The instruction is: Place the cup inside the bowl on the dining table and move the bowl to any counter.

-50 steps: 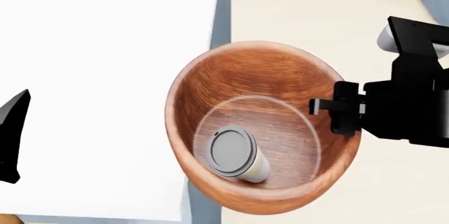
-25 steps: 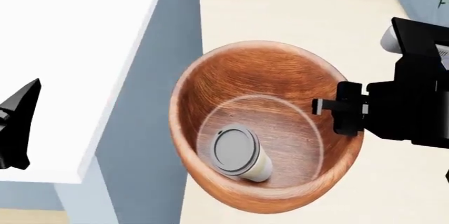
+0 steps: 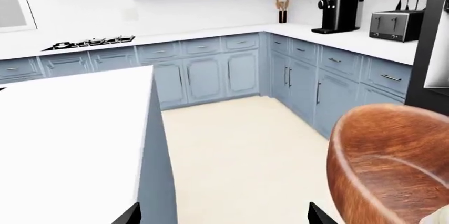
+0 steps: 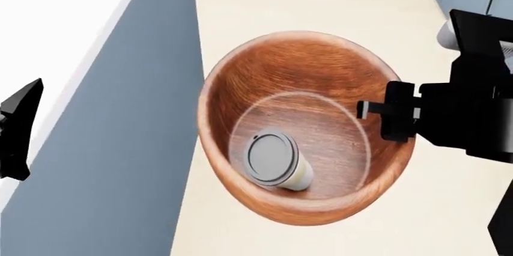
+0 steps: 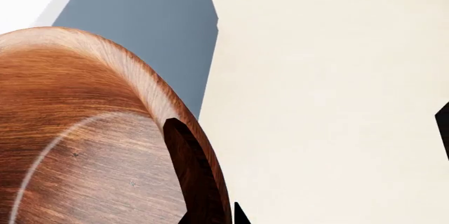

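The reddish-brown wooden bowl (image 4: 309, 76) hangs in the air over the cream floor, to the right of the white dining table (image 4: 56, 21). The cream cup (image 4: 277, 163) with its grey lid lies tilted on the bowl's flat bottom. My right gripper (image 4: 375, 116) is shut on the bowl's right rim; in the right wrist view one finger sits inside the bowl (image 5: 84, 129) and one outside, right gripper (image 5: 214, 219). My left gripper (image 4: 16, 130) stands open beside the table edge, left gripper (image 3: 223, 217) holding nothing. The left wrist view shows the bowl (image 3: 393, 166) and the dining table (image 3: 70, 129).
White counter (image 3: 210, 33) on blue-grey cabinets runs along the back wall and the right side, carrying a hob (image 3: 88, 41), a coffee machine (image 3: 339, 12) and a toaster (image 3: 396, 24). Cream floor (image 3: 238, 150) lies between table and cabinets. The table's blue-grey side (image 4: 136, 148) is close to the bowl's left.
The table has slid leftwards in the head view, and the bowl, still held by the right gripper with the cup inside, now hangs wholly over the floor.
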### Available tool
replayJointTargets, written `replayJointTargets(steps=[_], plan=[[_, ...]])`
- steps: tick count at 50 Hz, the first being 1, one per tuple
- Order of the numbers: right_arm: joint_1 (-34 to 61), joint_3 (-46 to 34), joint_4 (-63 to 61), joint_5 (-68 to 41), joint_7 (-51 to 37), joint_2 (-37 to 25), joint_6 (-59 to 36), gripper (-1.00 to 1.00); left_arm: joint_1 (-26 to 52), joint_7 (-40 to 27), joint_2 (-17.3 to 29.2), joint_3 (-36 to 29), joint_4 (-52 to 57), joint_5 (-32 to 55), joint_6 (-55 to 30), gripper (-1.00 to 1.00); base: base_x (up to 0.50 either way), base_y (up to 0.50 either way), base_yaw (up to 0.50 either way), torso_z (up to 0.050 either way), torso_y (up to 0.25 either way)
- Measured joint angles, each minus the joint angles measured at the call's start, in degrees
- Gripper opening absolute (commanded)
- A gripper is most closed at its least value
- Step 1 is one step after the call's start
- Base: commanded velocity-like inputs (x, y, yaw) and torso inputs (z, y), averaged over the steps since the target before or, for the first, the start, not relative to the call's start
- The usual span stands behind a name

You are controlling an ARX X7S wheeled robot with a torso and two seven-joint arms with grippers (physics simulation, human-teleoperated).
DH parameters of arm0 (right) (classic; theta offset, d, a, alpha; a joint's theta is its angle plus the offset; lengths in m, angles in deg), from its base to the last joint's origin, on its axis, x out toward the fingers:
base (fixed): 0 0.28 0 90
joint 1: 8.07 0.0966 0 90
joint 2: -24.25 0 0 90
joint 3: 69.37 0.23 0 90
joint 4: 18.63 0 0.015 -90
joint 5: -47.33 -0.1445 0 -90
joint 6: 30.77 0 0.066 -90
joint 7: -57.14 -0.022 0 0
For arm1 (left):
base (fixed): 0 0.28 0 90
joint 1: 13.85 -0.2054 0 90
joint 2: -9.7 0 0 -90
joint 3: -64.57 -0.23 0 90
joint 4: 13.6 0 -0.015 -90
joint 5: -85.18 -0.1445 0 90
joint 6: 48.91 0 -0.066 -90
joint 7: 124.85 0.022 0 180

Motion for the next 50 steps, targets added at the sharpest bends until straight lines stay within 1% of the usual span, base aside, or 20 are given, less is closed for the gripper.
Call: replayJointTargets(steps=[18,22,36,50], plan=[[0.1,-0.2,1.0,0.2,-0.1,0.5,0.7,-1.00,0.8,0.0,-0.9,-0.9,-0.7,-0.8,-0.2,1.00,0.44,-0.36,0.00,0.000,0.001],[0.1,-0.5,0.9,0.4,0.3,0.5,0.9,-1.00,0.2,0.2,0.0,-0.1,-0.3,0.0,0.1,1.00,0.49,-0.25,0.00,0.000,0.003],[0.2,-1.2,1.5,1.2,1.4,1.0,2.1,-1.00,-0.1,0.5,-0.6,-0.7,-0.7,-1.0,0.3,1.00,0.50,-0.02,0.00,0.000,0.001],[0.1,-1.4,1.7,1.2,1.9,1.2,2.6,-1.00,-0.3,0.6,-0.1,-0.4,-0.6,-0.7,0.5,1.00,0.50,-0.02,0.00,0.000,0.001]])
